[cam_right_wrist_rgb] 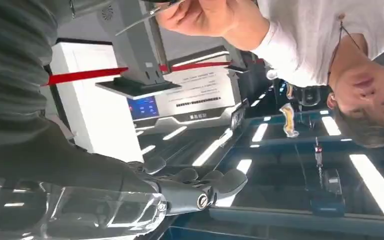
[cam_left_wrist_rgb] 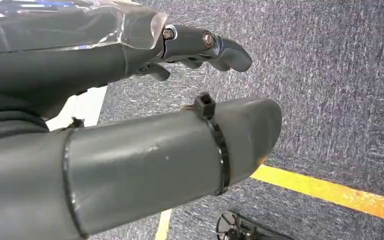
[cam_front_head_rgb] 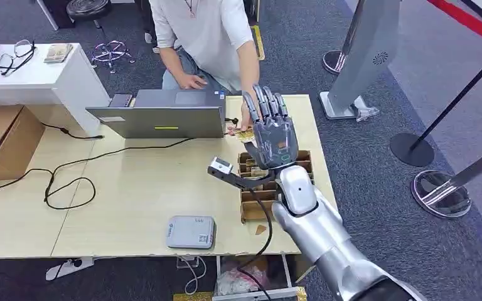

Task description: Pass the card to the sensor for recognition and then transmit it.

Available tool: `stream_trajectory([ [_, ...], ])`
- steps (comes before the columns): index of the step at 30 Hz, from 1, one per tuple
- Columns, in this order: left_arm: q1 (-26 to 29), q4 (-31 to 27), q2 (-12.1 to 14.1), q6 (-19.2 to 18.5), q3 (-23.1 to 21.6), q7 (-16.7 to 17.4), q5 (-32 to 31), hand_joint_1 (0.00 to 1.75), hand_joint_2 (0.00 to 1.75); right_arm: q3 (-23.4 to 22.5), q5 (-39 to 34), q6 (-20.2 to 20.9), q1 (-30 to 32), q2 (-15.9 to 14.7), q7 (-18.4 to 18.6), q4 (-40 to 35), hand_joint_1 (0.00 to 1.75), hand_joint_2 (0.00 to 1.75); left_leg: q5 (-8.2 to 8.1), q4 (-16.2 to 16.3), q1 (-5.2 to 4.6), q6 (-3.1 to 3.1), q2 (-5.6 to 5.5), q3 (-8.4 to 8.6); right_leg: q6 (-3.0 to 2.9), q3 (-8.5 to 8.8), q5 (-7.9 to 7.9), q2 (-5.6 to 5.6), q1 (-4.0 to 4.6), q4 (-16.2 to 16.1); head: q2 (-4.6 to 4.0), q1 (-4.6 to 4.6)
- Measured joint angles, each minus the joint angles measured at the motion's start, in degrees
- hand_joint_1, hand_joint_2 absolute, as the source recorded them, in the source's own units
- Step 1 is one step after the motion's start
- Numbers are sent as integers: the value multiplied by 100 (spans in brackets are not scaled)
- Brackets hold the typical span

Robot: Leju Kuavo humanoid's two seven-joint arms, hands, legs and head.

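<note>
Cardboard tray of cards beneath right hand, fingers apart, person's hand taking card.

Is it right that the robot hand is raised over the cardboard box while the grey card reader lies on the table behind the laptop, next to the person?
Not quite. The card reader lies at the near edge of the table, in front of the laptop, far from the person. The head view shows it. The right robot hand is indeed raised over the cardboard box.
</note>
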Motion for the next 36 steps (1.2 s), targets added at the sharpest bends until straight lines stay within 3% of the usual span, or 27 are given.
stream_trajectory([
  [2,0,0,-2,2,0,0,4,0,0,2,-22,0,-21,22,-35,22,157,175,0,0,0,0,0,0,0,0,0,0,0,0,0,-2],
  [3,0,0,-2,2,0,0,13,0,0,2,-41,0,-31,26,-55,35,175,175,0,0,0,0,0,0,0,0,0,0,0,0,0,-2],
  [29,4,0,13,-59,0,17,37,0,0,13,-271,-9,-126,116,-249,256,175,175,0,0,0,0,0,0,0,0,0,0,0,0,0,0],
  [33,4,2,13,-52,0,24,52,0,0,15,-740,26,-132,153,-527,280,175,175,0,0,0,0,0,0,0,0,0,0,0,0,0,0],
  [36,4,2,11,-48,2,37,66,0,0,15,-1838,466,-104,208,-1056,221,175,175,0,0,0,0,0,1,0,0,0,1,0,0,0,0],
])
